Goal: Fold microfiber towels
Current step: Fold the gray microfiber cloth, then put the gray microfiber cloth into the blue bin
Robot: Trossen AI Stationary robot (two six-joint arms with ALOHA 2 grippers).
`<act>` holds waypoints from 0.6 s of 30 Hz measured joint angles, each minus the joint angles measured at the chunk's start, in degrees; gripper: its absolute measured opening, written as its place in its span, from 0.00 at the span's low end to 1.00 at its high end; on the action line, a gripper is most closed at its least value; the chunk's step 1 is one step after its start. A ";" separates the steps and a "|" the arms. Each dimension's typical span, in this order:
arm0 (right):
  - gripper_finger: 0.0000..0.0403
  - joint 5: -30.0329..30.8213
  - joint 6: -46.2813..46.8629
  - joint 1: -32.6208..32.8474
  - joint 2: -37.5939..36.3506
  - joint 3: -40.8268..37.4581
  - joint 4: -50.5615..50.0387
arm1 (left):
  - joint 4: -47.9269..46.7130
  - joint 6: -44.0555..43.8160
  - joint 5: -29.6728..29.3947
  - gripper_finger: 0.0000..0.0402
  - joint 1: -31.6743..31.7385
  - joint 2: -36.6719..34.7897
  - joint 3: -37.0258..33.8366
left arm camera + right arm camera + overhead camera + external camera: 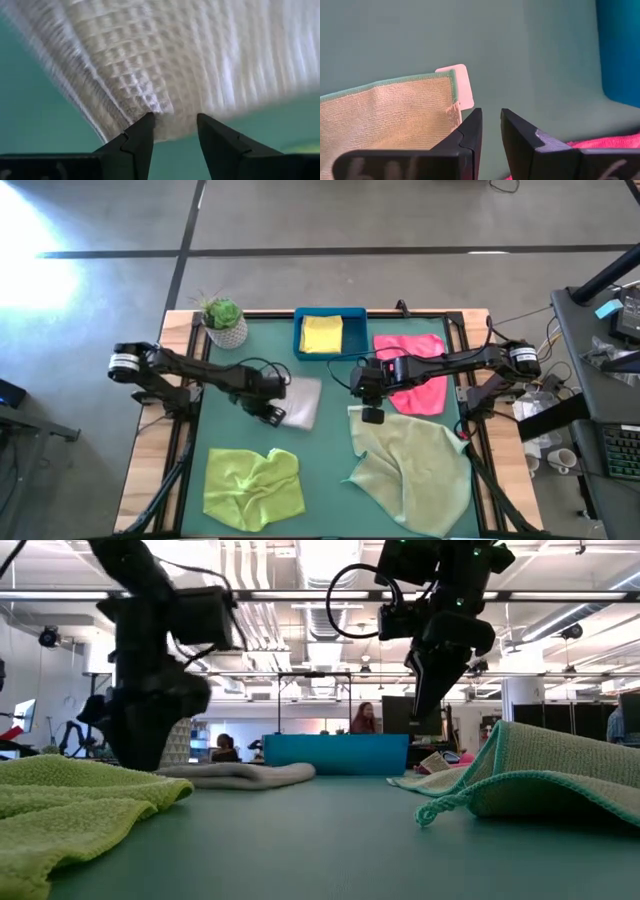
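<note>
A light grey towel [303, 402] lies folded on the green table left of centre. My left gripper [272, 415] [174, 122] points down, open, at its near-left corner. A pale sage towel [412, 465] lies spread at the near right. My right gripper [371, 416] [491, 120] hangs above that towel's far-left corner, narrowly open with nothing between the fingers. The corner [451, 82] carries a white label. A hot pink towel [418, 370] lies at the far right and a lime green one [252, 485] lies crumpled at the near left. A yellow towel [322, 334] lies in the blue tray [354, 316]. My left gripper comes at the grey towel's near-left edge [165, 131] from above, its open fingers [145, 130] standing at that edge. Whether they touch the cloth I cannot tell. The towel lies on the table.
A small potted plant [223, 321] stands at the far left corner. The blue tray stands at the middle of the far edge. Bare green table [325, 480] shows between the lime and sage towels. People sit in the room beyond the table.
</note>
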 joint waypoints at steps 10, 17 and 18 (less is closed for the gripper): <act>0.15 0.00 0.43 0.00 0.00 -0.25 -0.25 | 3.84 3.90 4.94 0.34 -1.36 -1.23 8.06; 0.15 0.00 1.24 0.00 0.00 -0.25 0.08 | -7.08 6.65 -11.15 0.34 -1.25 -8.22 10.73; 0.15 0.00 1.25 0.00 0.00 -0.25 0.20 | -7.82 6.64 -12.92 0.34 -1.24 -9.18 10.66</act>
